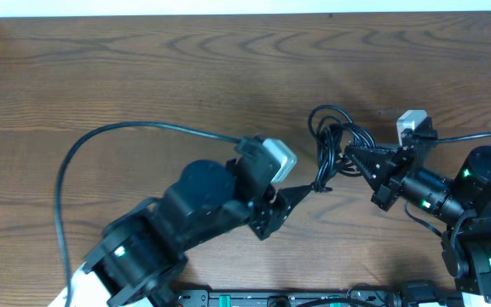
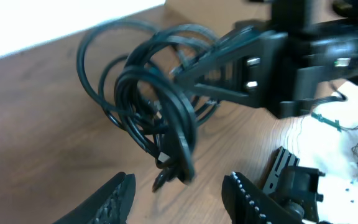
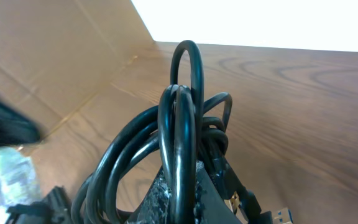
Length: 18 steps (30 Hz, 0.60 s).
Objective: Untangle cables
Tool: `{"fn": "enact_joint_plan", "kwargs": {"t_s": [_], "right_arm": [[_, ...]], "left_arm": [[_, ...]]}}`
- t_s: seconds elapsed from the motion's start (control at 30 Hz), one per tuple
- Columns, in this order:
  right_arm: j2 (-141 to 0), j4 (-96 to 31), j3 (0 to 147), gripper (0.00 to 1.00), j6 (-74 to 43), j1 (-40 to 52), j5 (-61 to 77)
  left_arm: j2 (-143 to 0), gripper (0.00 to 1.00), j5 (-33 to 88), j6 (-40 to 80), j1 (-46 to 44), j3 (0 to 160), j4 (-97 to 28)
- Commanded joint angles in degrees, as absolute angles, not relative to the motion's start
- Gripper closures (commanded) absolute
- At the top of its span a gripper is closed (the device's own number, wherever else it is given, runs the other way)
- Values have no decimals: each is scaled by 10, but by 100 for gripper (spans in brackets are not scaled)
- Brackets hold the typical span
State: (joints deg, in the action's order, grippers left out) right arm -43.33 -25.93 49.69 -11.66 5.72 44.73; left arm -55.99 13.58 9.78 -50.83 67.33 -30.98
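The right claw (image 1: 354, 154) is clamped tight on the cables (image 1: 334, 136), holding the knotted bundle above the counter (image 1: 143, 77) between the two arms. The loops hang lengthwise down toward the left claw (image 2: 180, 198). That claw gapes partly open and empty, and the lowest dangling end lies just ahead of its fingertips.

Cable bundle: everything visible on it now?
The cables are thin, glossy black cords coiled into one tangled knot of several loops. The right gripper holds the bundle with jaws shut, apparently lifted off the wood table. One strand hangs toward the left gripper, whose jaws stand open below it, not touching. A blue-tipped plug shows low in the right wrist view.
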Motion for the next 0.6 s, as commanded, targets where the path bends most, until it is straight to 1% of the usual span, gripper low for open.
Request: {"fn": "enact_joint_plan", "kwargs": {"t_s": [0.0, 0.03, 0.07, 0.1, 0.57], "right_arm": [[-427, -244, 498, 99, -150, 56, 486], [-427, -238, 498, 99, -163, 56, 486], [-427, -234, 498, 99, -171, 56, 486], [-427, -232, 498, 99, -173, 56, 486], [-427, -229, 498, 99, -167, 56, 515]], "left_arm": [[-582, 55, 135, 155, -508, 685, -299], [-589, 62, 145, 164, -508, 685, -291], [-595, 67, 155, 169, -508, 685, -284], [-601, 69, 165, 169, -508, 685, -277], [-621, 70, 171, 169, -508, 685, -245]]}}
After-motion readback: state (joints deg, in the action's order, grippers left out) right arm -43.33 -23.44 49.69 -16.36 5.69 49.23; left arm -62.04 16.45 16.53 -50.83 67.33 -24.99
